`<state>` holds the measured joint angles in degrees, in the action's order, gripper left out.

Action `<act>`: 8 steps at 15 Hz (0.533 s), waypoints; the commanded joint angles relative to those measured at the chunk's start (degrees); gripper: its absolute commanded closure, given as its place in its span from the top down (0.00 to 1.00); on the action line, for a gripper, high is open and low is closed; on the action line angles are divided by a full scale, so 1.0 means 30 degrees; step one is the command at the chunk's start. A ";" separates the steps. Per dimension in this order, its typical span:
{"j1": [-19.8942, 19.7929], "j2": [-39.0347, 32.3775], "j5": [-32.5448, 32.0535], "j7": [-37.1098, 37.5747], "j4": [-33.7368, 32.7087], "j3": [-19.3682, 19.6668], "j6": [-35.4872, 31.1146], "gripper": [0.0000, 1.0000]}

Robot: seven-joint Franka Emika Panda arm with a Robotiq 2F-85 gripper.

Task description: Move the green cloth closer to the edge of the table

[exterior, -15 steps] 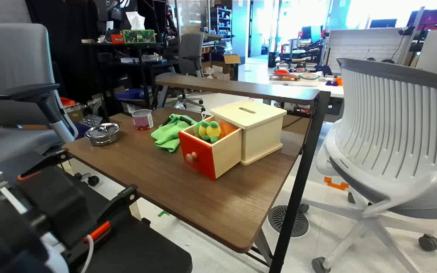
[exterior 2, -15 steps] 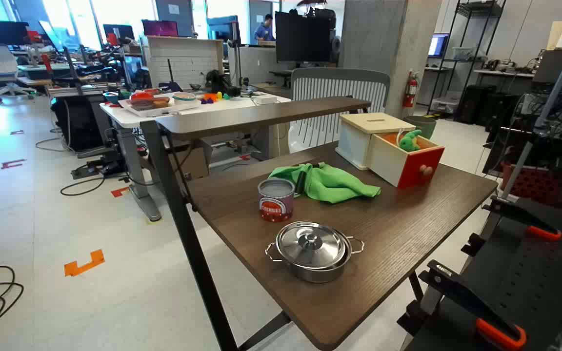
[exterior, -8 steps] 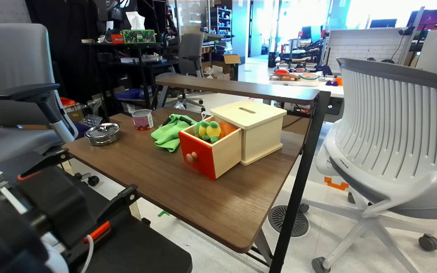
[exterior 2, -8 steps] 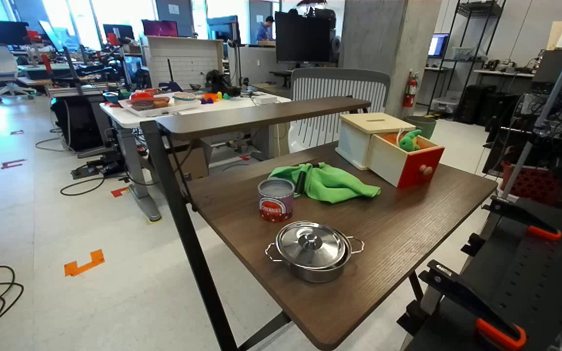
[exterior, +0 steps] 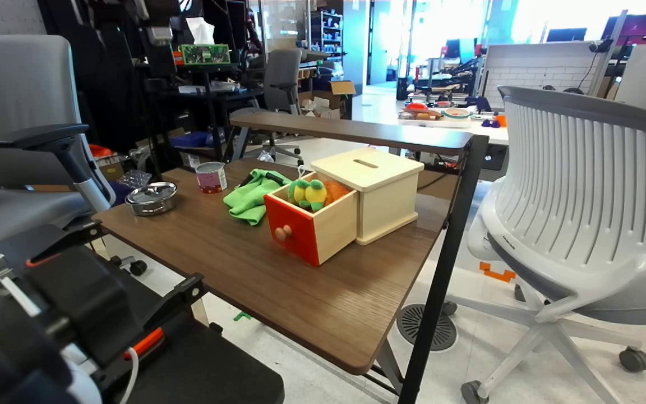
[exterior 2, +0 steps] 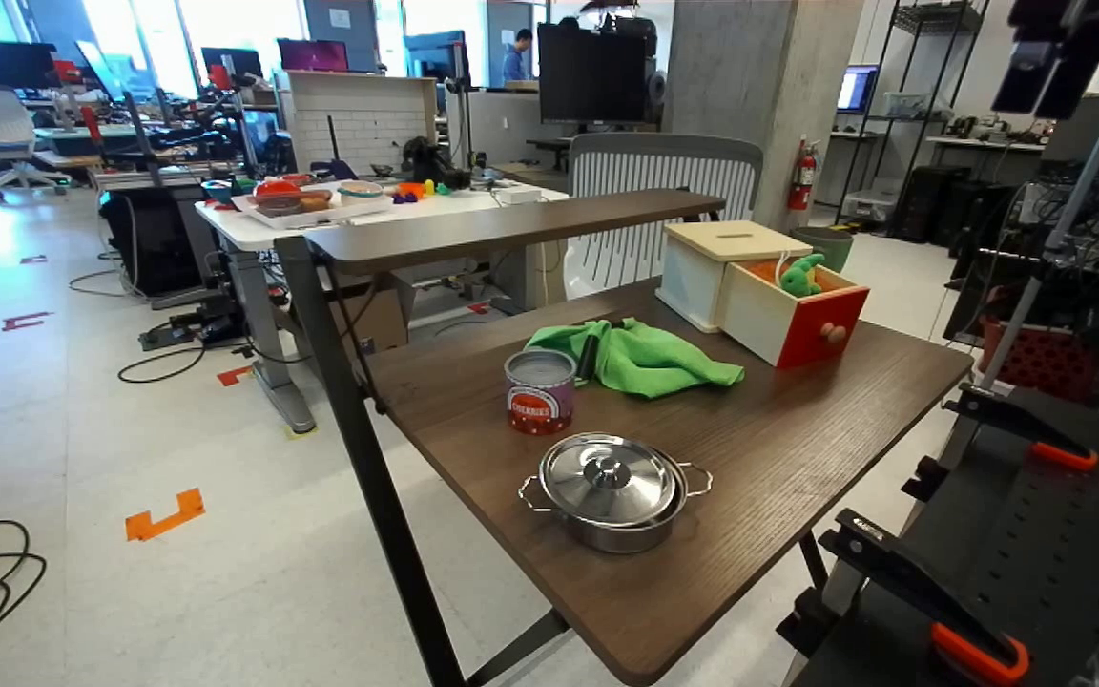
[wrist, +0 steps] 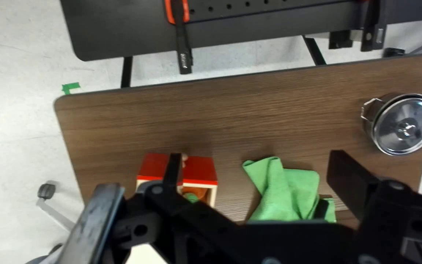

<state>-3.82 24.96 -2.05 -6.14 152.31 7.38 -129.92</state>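
Into an exterior view came my gripper, spread wide, and by going down straight I could bump the drawer near the cloth.

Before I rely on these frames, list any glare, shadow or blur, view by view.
In both exterior views, glare washes out the windows; in an exterior view, the pot lid carries bright reflections; in the wrist view, the tool looks blurrier than the table, perhaps too near for focus, and a soft shadow borders the green cloth.
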 commanded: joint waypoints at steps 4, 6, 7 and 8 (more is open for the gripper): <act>0.2512 -0.5570 0.4417 0.0967 -0.2357 -0.1368 -0.4681 1.00; 0.2496 -0.7779 0.4186 0.2159 -0.3700 -0.2050 -0.5782 1.00; 0.2404 -0.8761 0.3729 0.3044 -0.4371 -0.2371 -0.6184 1.00; 0.2309 -0.9746 0.3166 0.4007 -0.5088 -0.2613 -0.6508 1.00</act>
<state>3.65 5.39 9.40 0.09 144.32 1.59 -146.55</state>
